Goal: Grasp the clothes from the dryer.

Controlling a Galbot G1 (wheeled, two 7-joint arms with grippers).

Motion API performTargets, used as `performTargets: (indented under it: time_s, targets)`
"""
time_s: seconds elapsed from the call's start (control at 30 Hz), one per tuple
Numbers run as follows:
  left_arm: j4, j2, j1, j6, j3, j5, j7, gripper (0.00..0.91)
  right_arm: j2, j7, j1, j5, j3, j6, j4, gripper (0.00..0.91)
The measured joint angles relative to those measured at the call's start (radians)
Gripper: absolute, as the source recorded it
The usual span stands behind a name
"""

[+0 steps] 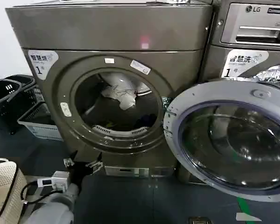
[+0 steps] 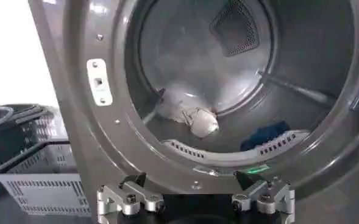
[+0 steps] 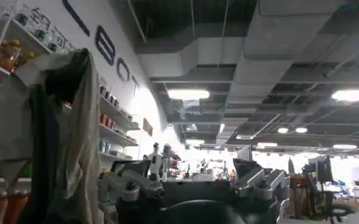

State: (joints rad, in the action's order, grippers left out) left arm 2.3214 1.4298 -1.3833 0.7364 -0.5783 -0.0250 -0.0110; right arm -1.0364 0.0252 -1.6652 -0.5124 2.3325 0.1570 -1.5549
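Below the dryer (image 1: 107, 32) porthole, low at the front panel, the left gripper (image 1: 82, 165) hangs with jaws spread wide, holding nothing, facing the drum opening. Inside the drum, a whitish cloth (image 1: 123, 91) lies bunched toward the back, on the drum floor just behind the porthole lip; a dark blue piece (image 2: 263, 135) sits beside it, closer to the lip. A small yellow-green piece can be made out low in the drum, near the lip. The round door (image 1: 231, 140) is swung fully open to the dryer's right. Grey baskets (image 1: 37, 119) stand left of the dryer. The cloth looks light, limp, wrinkled, so it should crush easily; best hold is likely the raised knot-like bunch nearest the opening. The right gripper (image 3: 194, 182) is away from the dryer, spread open, pointing toward the room's ceiling.
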Motion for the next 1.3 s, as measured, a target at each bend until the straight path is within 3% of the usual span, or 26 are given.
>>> performTargets:
  time_s: [1.3]
  targets:
    - [-0.03, 0.0, 0.01, 0.0, 0.014, -0.012, -0.026, 0.907, -0.033, 0.002, -0.006, 0.003, 0.001, -0.015, -0.003, 0.907]
